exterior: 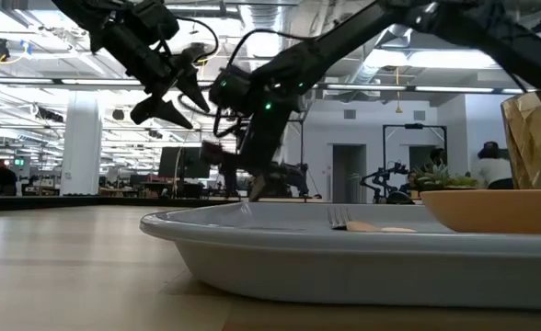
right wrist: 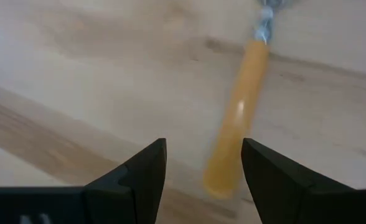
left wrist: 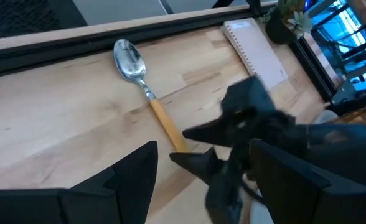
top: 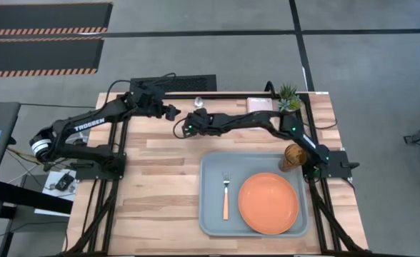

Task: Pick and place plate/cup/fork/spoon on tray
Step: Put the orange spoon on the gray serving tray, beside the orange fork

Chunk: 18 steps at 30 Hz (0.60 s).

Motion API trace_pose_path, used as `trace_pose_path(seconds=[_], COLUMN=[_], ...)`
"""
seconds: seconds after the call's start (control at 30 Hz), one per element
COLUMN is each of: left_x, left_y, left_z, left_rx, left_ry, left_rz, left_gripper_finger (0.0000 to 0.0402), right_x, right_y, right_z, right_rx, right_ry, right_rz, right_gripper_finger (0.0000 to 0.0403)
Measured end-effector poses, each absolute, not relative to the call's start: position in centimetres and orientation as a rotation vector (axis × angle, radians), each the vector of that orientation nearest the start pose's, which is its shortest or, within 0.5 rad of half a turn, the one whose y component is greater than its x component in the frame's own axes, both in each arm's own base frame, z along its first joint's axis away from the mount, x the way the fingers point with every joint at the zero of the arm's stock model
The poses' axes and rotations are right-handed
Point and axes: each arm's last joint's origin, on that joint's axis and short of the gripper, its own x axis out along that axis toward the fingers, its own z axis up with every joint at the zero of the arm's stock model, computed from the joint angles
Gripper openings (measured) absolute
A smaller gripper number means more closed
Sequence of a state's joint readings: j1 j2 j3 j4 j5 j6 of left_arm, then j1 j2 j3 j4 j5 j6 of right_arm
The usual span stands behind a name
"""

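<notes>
While the right pincer (top: pixel 183 128) hangs low over the wooden worktop (top: pixel 160 178) in the high view, its two fingers are spread apart and hold nothing. The spoon (top: pixel 198 104) lies just past this pincer, toward the far edge of the worktop, and only its silver bowl shows here. The left pincer (top: pixel 173 112) waits up in the air, close beside the right pincer, spread apart and empty too. Well away from both pincers sits the grey-blue tray (top: pixel 208 214). On it lie the fork (top: pixel 226 194) and the orange plate (top: pixel 268 203). The cup (top: pixel 292 156) stands at the tray's far corner, by the right arm. A pink pad (top: pixel 260 104) and a small green plant (top: pixel 289 98) sit at the far edge.

From the low view, the right pincer (exterior: pixel 252 191) reaches down behind the tray (exterior: pixel 344 262), almost to the worktop. The left pincer (exterior: pixel 174 106) is higher up beside it. The fork (exterior: pixel 339 219) tips peek over the tray rim, next to the plate (exterior: pixel 491 210) and the cup (exterior: pixel 535 138).

From the left wrist view, the spoon (left wrist: pixel 147 90) lies flat on the wood, and the right pincer (left wrist: pixel 192 146) sits right at the end of its orange handle.

From the right wrist view, the spoon (right wrist: pixel 236 124) handle points toward the gap between the spread fingers (right wrist: pixel 142 171), just in front of them, not touched.
</notes>
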<state>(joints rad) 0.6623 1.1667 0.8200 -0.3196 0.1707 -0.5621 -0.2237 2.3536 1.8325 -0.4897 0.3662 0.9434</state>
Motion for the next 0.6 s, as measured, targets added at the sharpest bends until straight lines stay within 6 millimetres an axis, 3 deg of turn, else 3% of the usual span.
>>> trace_pose_path(seconds=[0.17,0.37,0.6], left_x=[19.41,19.41,19.41], left_y=[14.57,14.55,14.54], left_z=[25.98,25.97,25.97], left_rx=[-0.804,-0.793,-0.791], left_ry=[0.472,0.479,0.481], left_rz=[0.644,0.636,0.631], left_gripper_finger=[0.024,0.024,0.024], right_x=[49.37,49.37,48.9], right_y=[-12.66,-12.57,-13.08], right_z=[12.89,12.91,12.92], right_rx=[0.744,0.769,0.809], right_ry=[0.749,0.761,0.825], right_rz=[-1.001,-1.023,-0.998], right_gripper_finger=[0.023,0.0216,0.0104])
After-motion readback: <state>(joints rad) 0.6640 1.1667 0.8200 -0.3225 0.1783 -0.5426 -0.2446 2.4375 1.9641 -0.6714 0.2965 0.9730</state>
